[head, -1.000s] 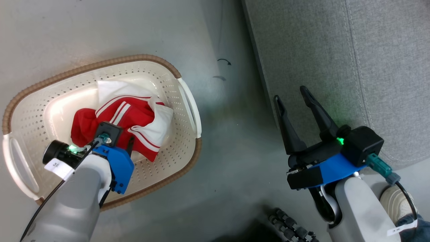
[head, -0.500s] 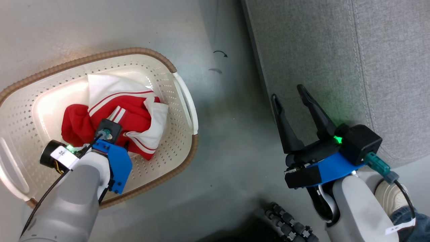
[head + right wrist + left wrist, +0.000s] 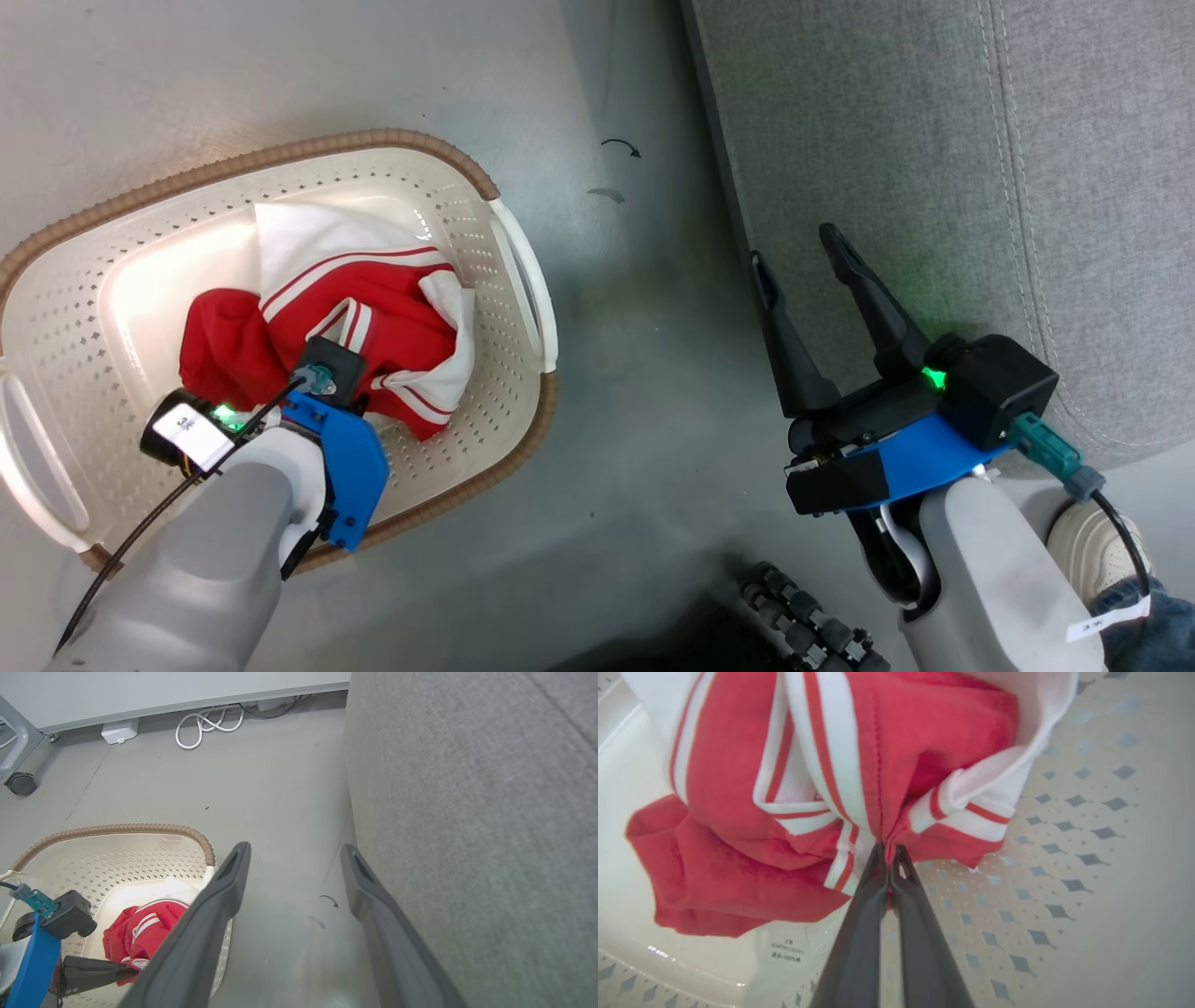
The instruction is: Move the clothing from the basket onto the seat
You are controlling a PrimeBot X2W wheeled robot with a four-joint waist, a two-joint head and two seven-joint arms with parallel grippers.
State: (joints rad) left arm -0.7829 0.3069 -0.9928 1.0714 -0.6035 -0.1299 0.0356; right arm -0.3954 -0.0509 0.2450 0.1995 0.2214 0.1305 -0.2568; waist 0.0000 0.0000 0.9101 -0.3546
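The clothing [image 3: 373,308], a bundle of red fabric with white stripes and white fabric with thin red stripes, lies in the cream basket [image 3: 280,163] on the floor at the left. My left gripper [image 3: 889,851] reaches down into the basket and is shut on a fold of the red clothing [image 3: 887,765]; the fabric puckers at its fingertips. The head view hides those fingers under the wrist. My right gripper [image 3: 794,247] hangs open and empty over the front edge of the grey seat [image 3: 934,140], well to the right of the basket.
Bare grey floor separates the basket from the seat. A person's shoe [image 3: 1097,551] sits at the lower right beside my right arm. A black ribbed part [image 3: 803,625] shows at the bottom. A white cable [image 3: 210,718] and a caster wheel [image 3: 21,784] lie by the far wall.
My left gripper has gone from open to shut, pinching the red clothing, and the fabric has bunched toward it. The right gripper holds its pose.
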